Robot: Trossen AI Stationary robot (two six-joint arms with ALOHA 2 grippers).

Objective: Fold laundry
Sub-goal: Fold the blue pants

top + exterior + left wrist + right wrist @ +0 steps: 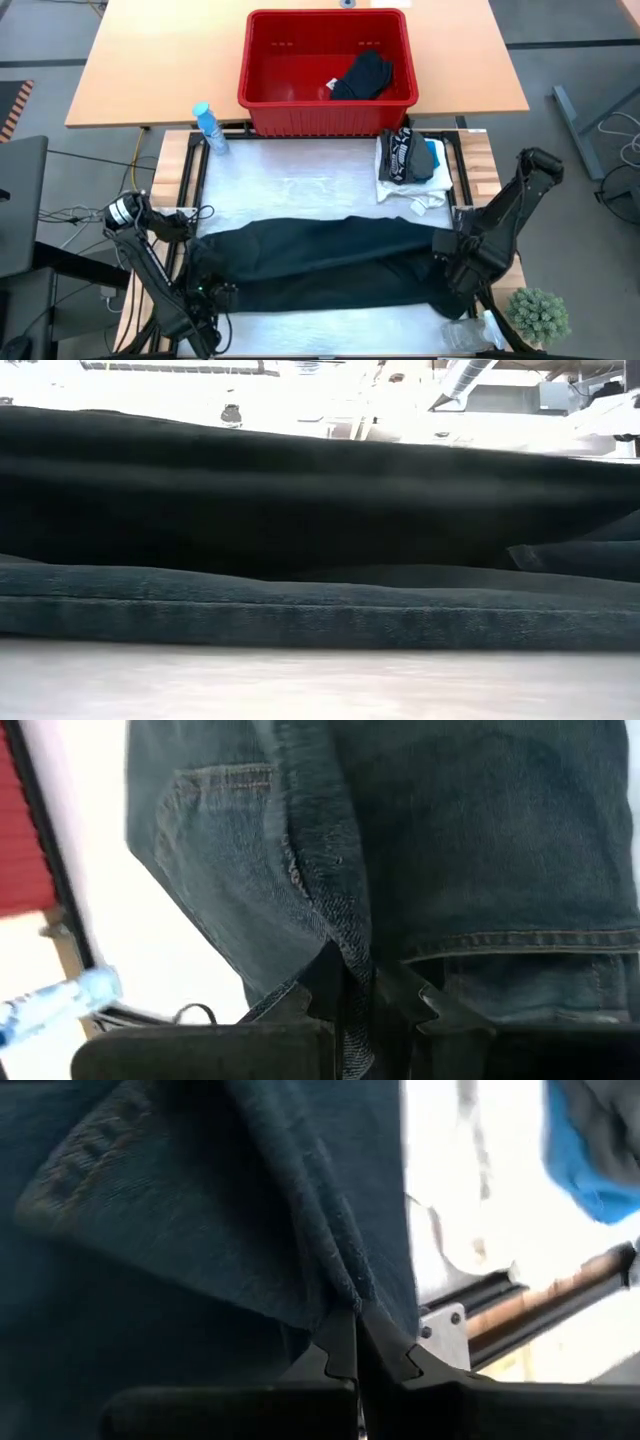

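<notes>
The long black denim trousers (330,262) lie spread across the table from left to right. They fill the low view (320,600), where a lower layer rests flat on the table and more dark cloth rises behind it. My left gripper (212,295) is at their left end, by the back pocket (210,810), and is shut on cloth. My right gripper (452,270) is at their right end, also shut on cloth. A black garment (362,75) lies in the red basket. A folded pile of white, teal and black pieces (410,160) sits on the table's far right. My left gripper (375,1005) pinches a raised fold of the trousers (345,945) between its two fingers, near the waistband (520,940) at their left end. The rest of the cloth spreads away from the fingers over the table. My right gripper (357,1355) pinches a ridge of denim (345,1285) between its two fingertips at the trousers' right end. The cloth fans out from the pinch in creases. How many layers it has, I cannot tell.
The red slotted basket (262,60) stands on the wooden table beyond the far edge. A blue bottle (208,127) stands at the far left corner. A small green plant (540,315) stands at the near right corner. Bare white table (300,180) lies between trousers and basket.
</notes>
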